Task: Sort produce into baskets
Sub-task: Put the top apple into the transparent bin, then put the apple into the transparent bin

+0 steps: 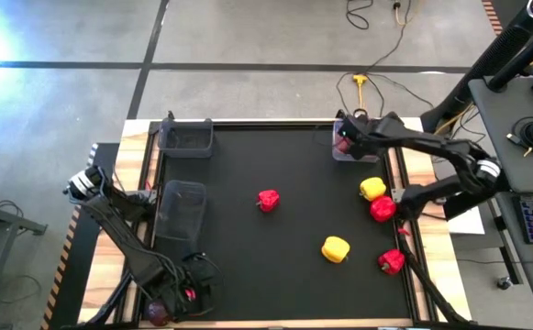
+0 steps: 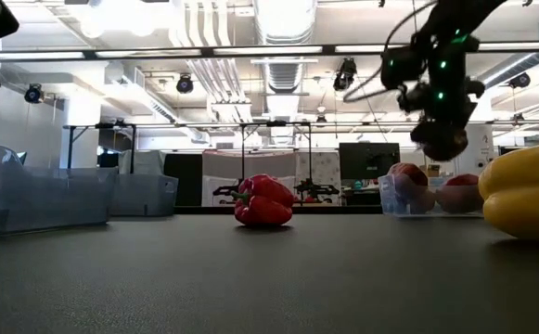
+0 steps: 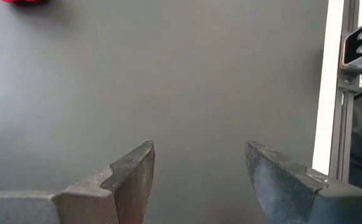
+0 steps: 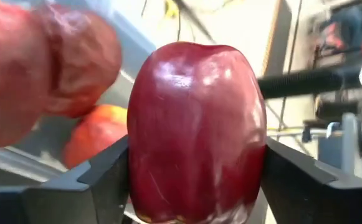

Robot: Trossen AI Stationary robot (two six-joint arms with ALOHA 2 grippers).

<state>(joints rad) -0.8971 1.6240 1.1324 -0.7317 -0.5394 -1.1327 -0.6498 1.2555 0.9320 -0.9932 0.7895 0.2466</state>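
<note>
My right gripper (image 1: 345, 137) hangs over the clear basket (image 1: 369, 158) at the table's far right, shut on a dark maroon fruit (image 4: 196, 130). The basket holds a few reddish fruits (image 4: 96, 140). Loose on the black mat lie a red pepper (image 1: 268, 200), two yellow peppers (image 1: 371, 189) (image 1: 336, 248) and two more red pieces (image 1: 383, 209) (image 1: 392, 262). My left gripper (image 3: 199, 180) is open above bare mat at the near left corner. A dark maroon fruit (image 1: 157, 313) shows beside it. My right gripper pinches the maroon fruit by its two opposite sides (image 4: 137, 155) between its two fingers. It slants down from the table's right. The fruit is lifted clear above the basket (image 2: 443, 139).
Two dark see-through baskets stand on the left, one at the far edge (image 1: 185, 137) and one midway (image 1: 182, 206). The mat's middle around the red pepper is free. Wooden table rails (image 1: 138, 165) border the mat.
</note>
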